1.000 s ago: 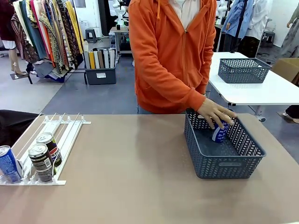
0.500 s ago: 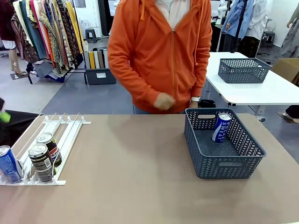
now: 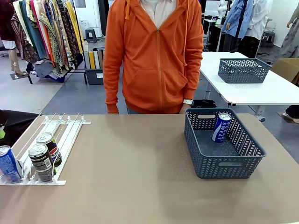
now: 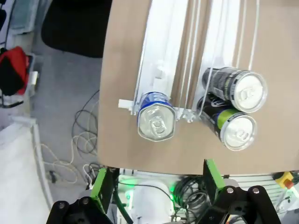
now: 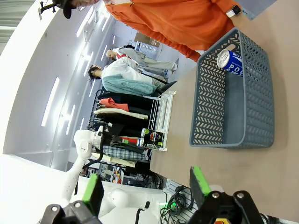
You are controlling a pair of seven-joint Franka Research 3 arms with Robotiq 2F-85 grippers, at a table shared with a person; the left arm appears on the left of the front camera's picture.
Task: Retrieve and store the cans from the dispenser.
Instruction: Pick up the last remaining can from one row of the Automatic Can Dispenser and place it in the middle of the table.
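The white dispenser (image 3: 65, 130) lies at the table's left end. At its near stops stand a blue can (image 3: 8, 163) and two dark cans (image 3: 41, 162) (image 3: 49, 145). My left gripper (image 4: 156, 182) hangs open above that end, with the blue can (image 4: 156, 120) just ahead between its fingers' line and the dark cans (image 4: 245, 91) (image 4: 236, 130) beside it. Another blue can (image 3: 221, 127) leans in the far corner of the blue-grey basket (image 3: 224, 163). My right gripper (image 5: 145, 186) is open and empty, well back from the basket (image 5: 210, 112).
A person in an orange hoodie (image 3: 156, 56) stands at the far table edge, arms down, hands off the table. A second basket (image 3: 243, 70) sits on a white table behind. Bare tabletop lies between dispenser and basket.
The person's hand let go of the blue can in the basket and drew back. The person now stands upright. The cans at the dispenser have not moved.
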